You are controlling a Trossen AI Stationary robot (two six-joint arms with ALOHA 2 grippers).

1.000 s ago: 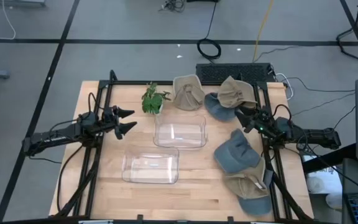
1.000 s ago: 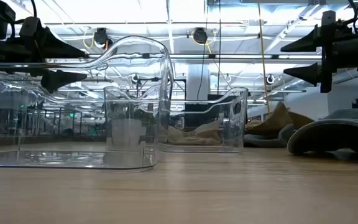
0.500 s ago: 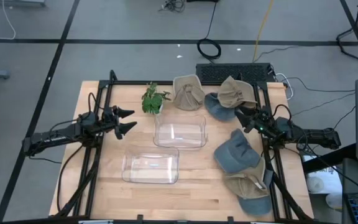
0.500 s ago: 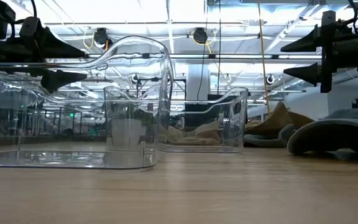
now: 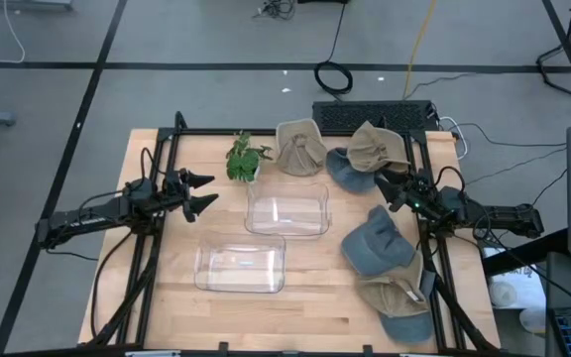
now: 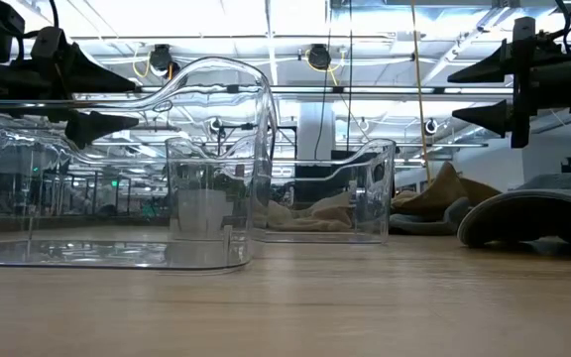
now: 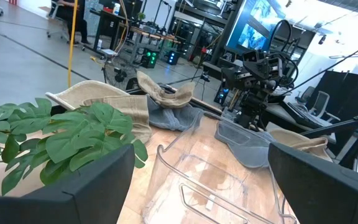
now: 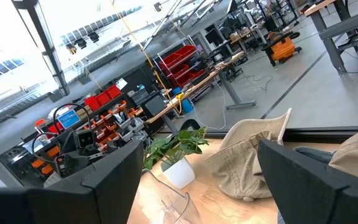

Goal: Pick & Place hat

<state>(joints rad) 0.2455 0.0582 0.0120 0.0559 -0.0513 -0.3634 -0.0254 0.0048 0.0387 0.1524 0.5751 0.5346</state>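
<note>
Several soft cloth hats lie on the right half of the light wooden table (image 5: pixel 167 307). A blue-grey cap (image 5: pixel 375 243) rests at mid-depth on the right side, with a tan cap with a blue brim (image 5: pixel 397 302) just near of it and partly under it. At the far edge a crumpled tan hat (image 5: pixel 298 149) sits beside another tan hat (image 5: pixel 377 147) that overlaps a blue-grey hat (image 5: pixel 345 172). No hat is held by either arm.

The right gripper (image 5: pixel 387 190) hangs above the table between the far hats and the blue-grey cap, touching none of them; its two dark fingers are spread wide with nothing between them. In the low view it shows at the upper right, clear of the surface (image 6: pixel 474 91).

Two clear plastic rectangular bins stand near the table's middle: one farther (image 5: pixel 286 210) and one nearer and slightly left (image 5: pixel 240 267). Both look to hold nothing. A small green leafy plant in a white pot (image 5: pixel 244 159) stands at the far edge, left of the crumpled tan hat.

The left gripper (image 5: pixel 202 192) waits above the left part of the table, left of the farther bin, its fingers spread fully apart and holding nothing.
</note>
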